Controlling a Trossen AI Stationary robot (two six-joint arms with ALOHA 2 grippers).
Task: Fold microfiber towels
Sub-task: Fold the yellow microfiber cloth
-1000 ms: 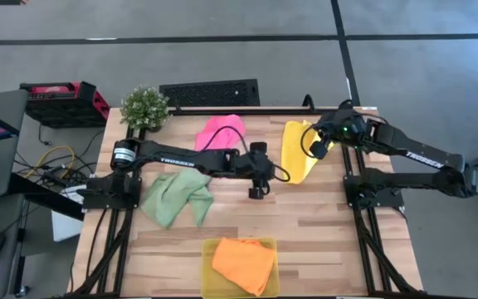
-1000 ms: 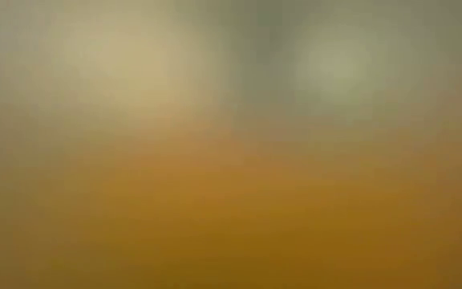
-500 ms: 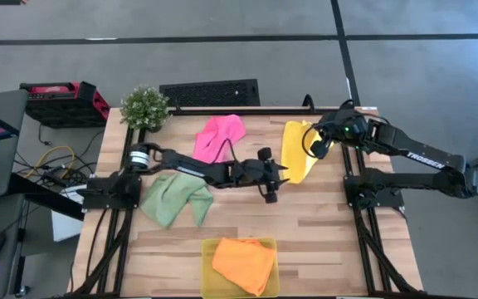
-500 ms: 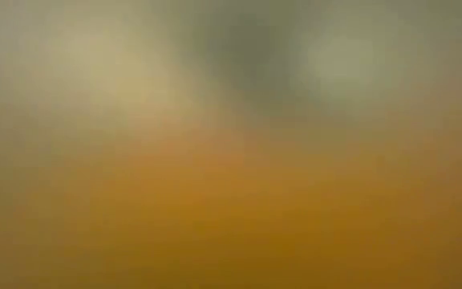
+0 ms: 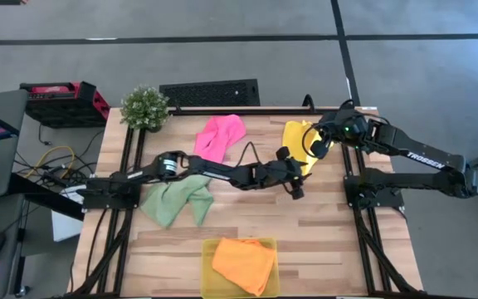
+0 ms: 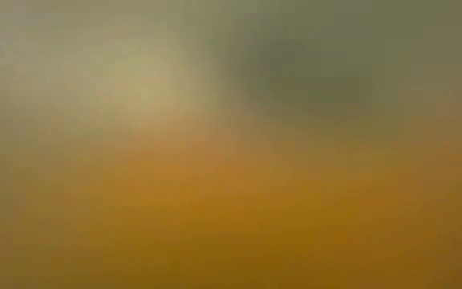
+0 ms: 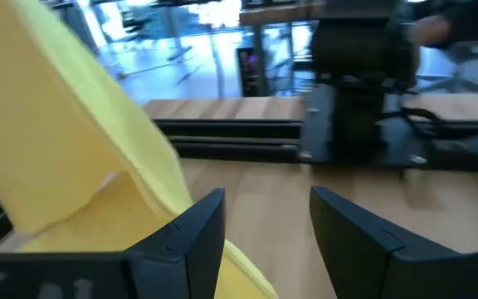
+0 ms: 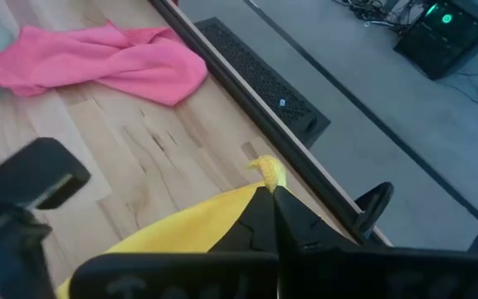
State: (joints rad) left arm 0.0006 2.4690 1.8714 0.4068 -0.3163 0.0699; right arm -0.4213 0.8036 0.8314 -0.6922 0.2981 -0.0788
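The right claw [image 5: 311,148] is staying near the far right corner of the wooden surface [image 5: 338,224]. Its two fingers are pressed together on the corner of the yellow towel [image 5: 295,148], and it is holding this corner up, so the cloth is hanging down from it to the surface. In the right wrist view the yellow corner [image 8: 265,173] is sticking out just between the closed fingertips.

The left arm is reaching across the surface, and the left claw [image 5: 294,186] is standing just beside the lower edge of the yellow towel. Its fingers are partly open and are gripping nothing. In the left wrist view the yellow towel [image 7: 73,158] is hanging close in front of one finger [image 7: 191,232].

The pink towel [image 5: 219,137] is lying crumpled near the far edge of the surface. The green towel [image 5: 175,199] is lying crumpled on the left side. The orange towel [image 5: 244,263] is lying in the yellow tray [image 5: 207,270] at the near edge. A small plant [image 5: 145,106] is standing at the far left corner.

The low view is showing only a blur.
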